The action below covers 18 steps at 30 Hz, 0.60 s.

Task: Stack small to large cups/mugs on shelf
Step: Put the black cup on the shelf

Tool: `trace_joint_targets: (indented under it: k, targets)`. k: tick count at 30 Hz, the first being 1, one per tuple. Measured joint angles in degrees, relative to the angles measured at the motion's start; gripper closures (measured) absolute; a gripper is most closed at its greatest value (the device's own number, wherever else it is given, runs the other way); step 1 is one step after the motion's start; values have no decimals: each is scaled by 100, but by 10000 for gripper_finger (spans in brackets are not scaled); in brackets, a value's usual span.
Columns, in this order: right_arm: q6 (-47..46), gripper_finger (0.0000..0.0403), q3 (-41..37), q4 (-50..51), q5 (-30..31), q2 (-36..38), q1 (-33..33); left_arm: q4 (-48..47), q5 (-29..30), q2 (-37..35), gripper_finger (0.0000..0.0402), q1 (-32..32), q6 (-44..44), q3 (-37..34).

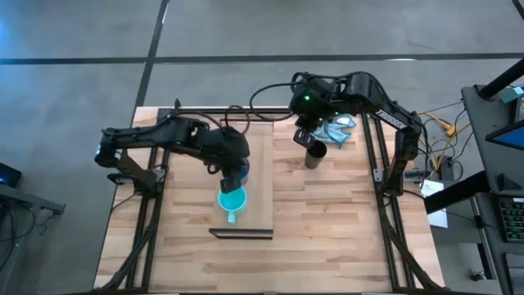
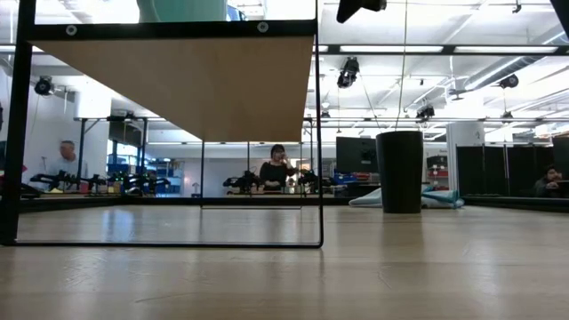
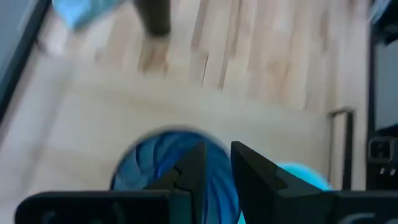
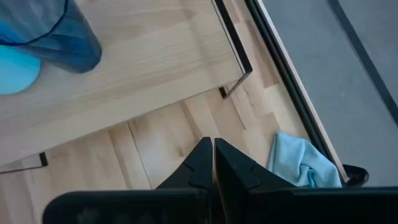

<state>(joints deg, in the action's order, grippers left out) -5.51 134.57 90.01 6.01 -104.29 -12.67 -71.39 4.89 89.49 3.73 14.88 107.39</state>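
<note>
While the left hand (image 1: 236, 174) is held over the shelf (image 1: 260, 176), its fingers slightly parted astride the blue cup's (image 3: 166, 163) rim, that cup is seen beside the turquoise mug (image 1: 232, 200) on the board. One black cup (image 1: 315, 154) stands on the counter (image 1: 327, 229) below the right hand (image 1: 304, 137), whose fingers are pressed together, empty. One light blue cloth (image 1: 336, 129) lies just beyond.

- three cups total: one turquoise mug (image 1: 231, 201), one dark blue cup (image 1: 238, 172), one black cup (image 1: 314, 153)
- one shelf (image 1: 260, 184)
- one light blue cloth (image 1: 337, 127)
- two arms
</note>
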Motion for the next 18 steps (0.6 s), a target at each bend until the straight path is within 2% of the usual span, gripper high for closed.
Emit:
trace_joint_targets:
  k: [5, 12, 16, 18]
  targets:
    - [-12, 375, -229, -1, 1, -2, -75, 484, 102, -152, 340, -40, -182, 0]
    - [-104, 333, -1176, -4, -2, 0, -305, 498, 206, -355, 340, -114, -195, -2]
    - [-670, 313, -1874, 6, -62, -4, -394, 493, 418, -493, 340, -125, -186, -1]
    - [-1158, 307, -2202, 3, -302, -4, -423, 495, 516, -569, 340, -125, -182, -2]
